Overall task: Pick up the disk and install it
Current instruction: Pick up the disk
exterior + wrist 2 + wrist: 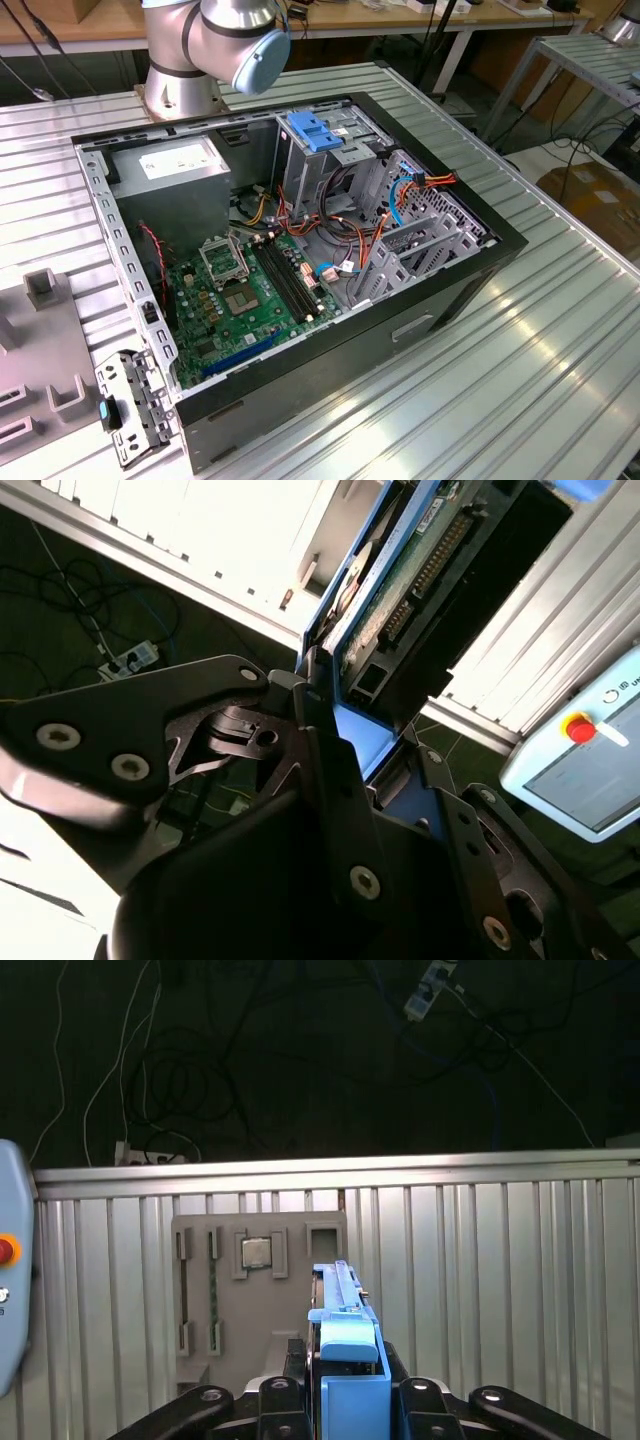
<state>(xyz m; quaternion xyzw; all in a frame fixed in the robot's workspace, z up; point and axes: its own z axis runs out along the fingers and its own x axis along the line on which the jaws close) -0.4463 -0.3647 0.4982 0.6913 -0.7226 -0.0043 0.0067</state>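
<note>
Blue-railed disk sits clamped btwn the jaws of the gripper. We reckon pickup's done; install into the open PC case remains.

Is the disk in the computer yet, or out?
Out. The fingers hold the disk edge-on above the table and grey tray.

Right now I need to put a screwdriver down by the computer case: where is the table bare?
The ribbed table is bare beside the open case, toward the exterior view's right. At the exterior view's left a grey fixture tray takes the space. Inside the case, cables crowd the gap beside the blue-latched cage.
</note>
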